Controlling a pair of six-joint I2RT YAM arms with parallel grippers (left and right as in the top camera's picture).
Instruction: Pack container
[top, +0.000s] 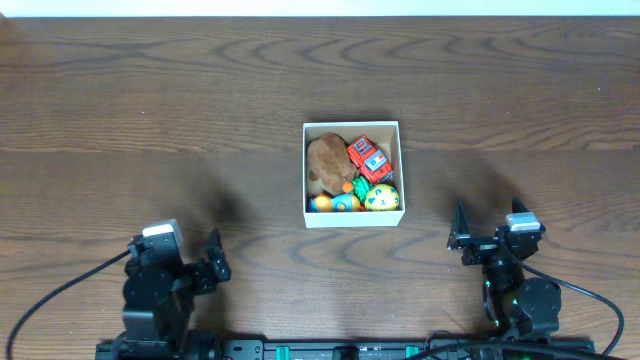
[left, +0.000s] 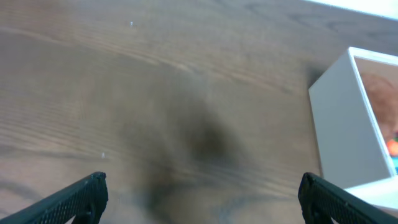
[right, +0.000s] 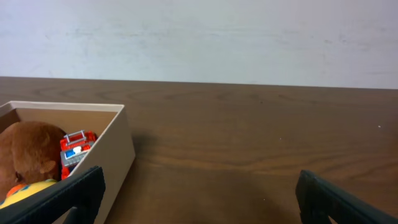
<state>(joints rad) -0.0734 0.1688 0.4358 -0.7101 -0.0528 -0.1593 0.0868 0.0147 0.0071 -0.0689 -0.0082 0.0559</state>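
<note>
The left claw (top: 212, 264) sits near the front edge of the bench (top: 150, 120), well to the left of the container (top: 353, 218), its fingers (left: 74, 196) spread wide with only bare wood between them. The container stands upright mid-bench, open wood on all four sides; packed close inside lie a brown plush (top: 326, 160), a red toy truck (top: 368, 158), a yellow spotted toy (top: 381, 197) and an orange-blue toy (top: 335, 203). Right of the container and nearer the front edge, the right claw (top: 487, 236) is likewise spread and holds nothing, clear of the container's wall
</note>
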